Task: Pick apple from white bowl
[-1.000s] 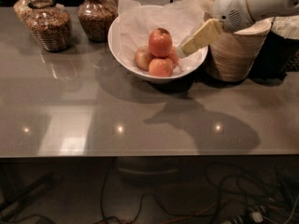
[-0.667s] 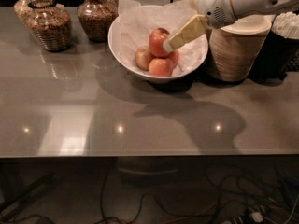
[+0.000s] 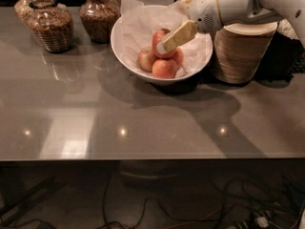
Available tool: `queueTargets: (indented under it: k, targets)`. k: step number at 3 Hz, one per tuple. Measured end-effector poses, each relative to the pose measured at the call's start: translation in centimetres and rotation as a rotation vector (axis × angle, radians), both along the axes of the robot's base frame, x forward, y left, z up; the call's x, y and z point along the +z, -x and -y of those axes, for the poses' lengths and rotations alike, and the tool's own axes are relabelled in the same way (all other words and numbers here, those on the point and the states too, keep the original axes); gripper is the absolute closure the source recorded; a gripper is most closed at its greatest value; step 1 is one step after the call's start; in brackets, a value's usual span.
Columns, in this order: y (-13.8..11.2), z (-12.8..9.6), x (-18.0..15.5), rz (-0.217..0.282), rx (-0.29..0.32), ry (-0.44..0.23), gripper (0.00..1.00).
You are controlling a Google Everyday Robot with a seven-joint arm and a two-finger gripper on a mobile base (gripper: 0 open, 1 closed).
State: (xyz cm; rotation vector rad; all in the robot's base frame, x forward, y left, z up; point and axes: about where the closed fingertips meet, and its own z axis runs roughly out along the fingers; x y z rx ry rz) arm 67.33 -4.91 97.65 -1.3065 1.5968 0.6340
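Note:
The white bowl [image 3: 122, 52], lined with crumpled white paper, stands at the back middle of the grey table. It holds several apples. The red apple [image 3: 158, 37] lies on top of the pile, with smaller paler apples [image 3: 164, 68] around and below it. My gripper [image 3: 163, 46] reaches in from the upper right, tilted down to the left. Its beige tip hovers in front of the red apple and covers part of it. The apple still rests on the pile.
Two glass jars of brown grains, one [image 3: 47, 25] and the other [image 3: 99, 11], stand left of the bowl. A stack of beige disposable bowls [image 3: 243, 51] stands just right of it, under my arm. The table's front edge [image 3: 152, 159] has cables on the floor below.
My gripper has moved left and down from above the bowl's right rim into the bowl, in front of the top red apple. The apples have not moved.

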Motion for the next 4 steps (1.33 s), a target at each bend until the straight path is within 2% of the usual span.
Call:
queueTargets:
  k: [3,4]
  targets:
    - [-2.2,-1.0,-4.9,-0.035,0.045,0.017,0.00]
    - [-2.2,-1.0,-4.9,-0.036,0.045,0.017,0.19]
